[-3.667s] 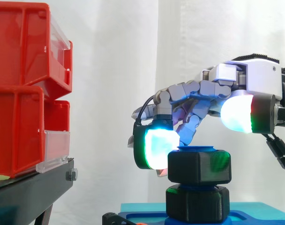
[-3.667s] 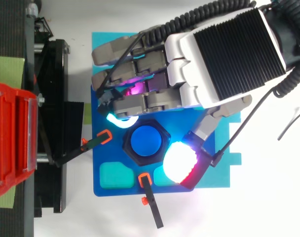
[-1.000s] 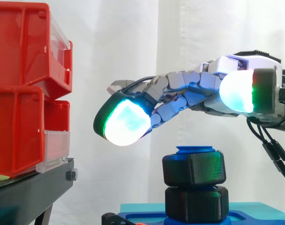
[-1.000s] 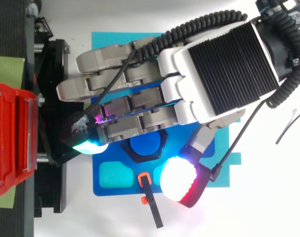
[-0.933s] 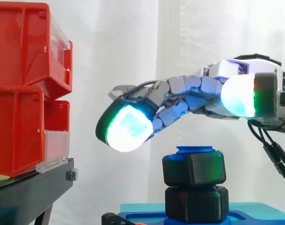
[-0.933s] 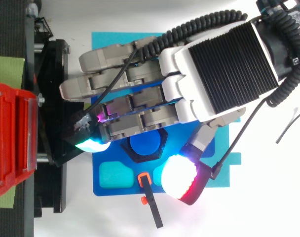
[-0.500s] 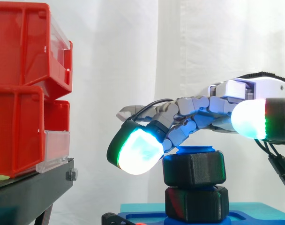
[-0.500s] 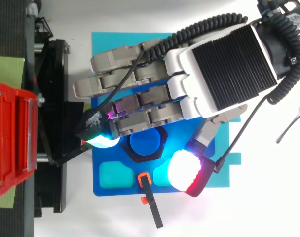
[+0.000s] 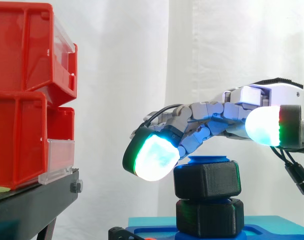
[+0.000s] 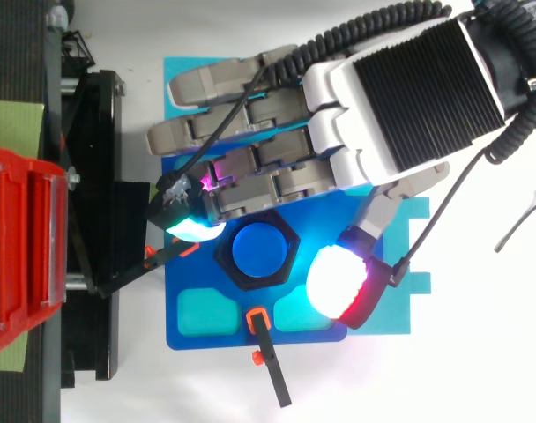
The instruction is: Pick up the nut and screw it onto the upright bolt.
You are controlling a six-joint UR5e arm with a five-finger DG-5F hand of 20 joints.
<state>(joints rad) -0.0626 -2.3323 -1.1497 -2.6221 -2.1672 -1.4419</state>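
Note:
A black hexagonal nut (image 9: 207,179) sits on the upright blue bolt (image 10: 256,249), above a second black hex piece (image 9: 209,217) at the bolt's foot. They stand on a blue baseplate (image 10: 383,317). My hand (image 10: 400,97) hovers over the bolt with its fingers stretched out and only slightly bent. One glowing fingertip (image 9: 152,157) hangs beside the nut's left face. The thumb pad (image 10: 334,282) is off the nut's other side, higher up. Nothing is gripped; I cannot tell whether the fingertip touches the nut.
Stacked red bins (image 9: 22,90) rest on a black stand (image 9: 32,200) to the left. Two black clamps with orange tips (image 10: 268,352) hold the baseplate's edges. A white curtain hangs behind.
3.7 s ago the fingers were curled round the nut. They then lifted off and spread, and over the last second the hand has sunk and drawn back towards the nut.

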